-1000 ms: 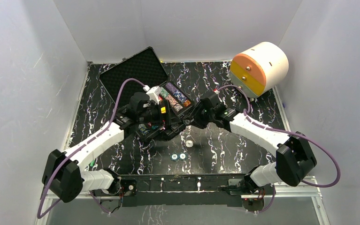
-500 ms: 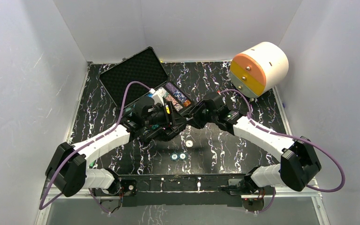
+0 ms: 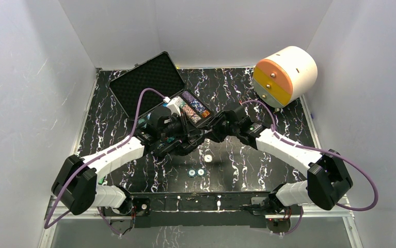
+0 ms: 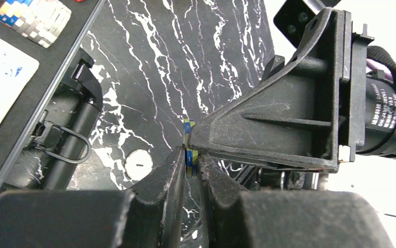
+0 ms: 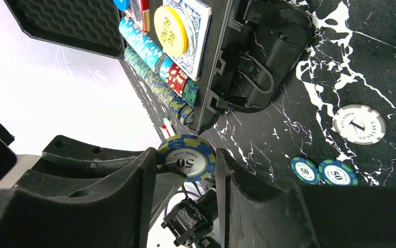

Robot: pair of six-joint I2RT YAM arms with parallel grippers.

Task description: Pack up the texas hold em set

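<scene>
One blue-and-yellow chip (image 5: 186, 161) marked 50 sits mid-frame, pinched from two sides by the right gripper (image 5: 186, 156) and the left gripper (image 4: 190, 156). Three lie loose on the bench (image 5: 371, 62), lower right in the right wrist view: two 50 chips (image 5: 305, 170) (image 5: 338, 173) and one white chip (image 5: 359, 124). The one open case (image 5: 56, 20), upper left, holds chip rows (image 5: 154, 67), a card deck (image 5: 198, 31) and one yellow button (image 5: 170, 23).

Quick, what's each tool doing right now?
Left tool: closed on the edge of the 50 chip.
Right tool: holding that same 50 chip.

Open black case (image 3: 146, 82) holds chip rows (image 5: 154, 70); right claw (image 5: 185, 155) pinches a 50 chip (image 5: 186, 161); three chips (image 5: 337, 172) lie loose.
</scene>
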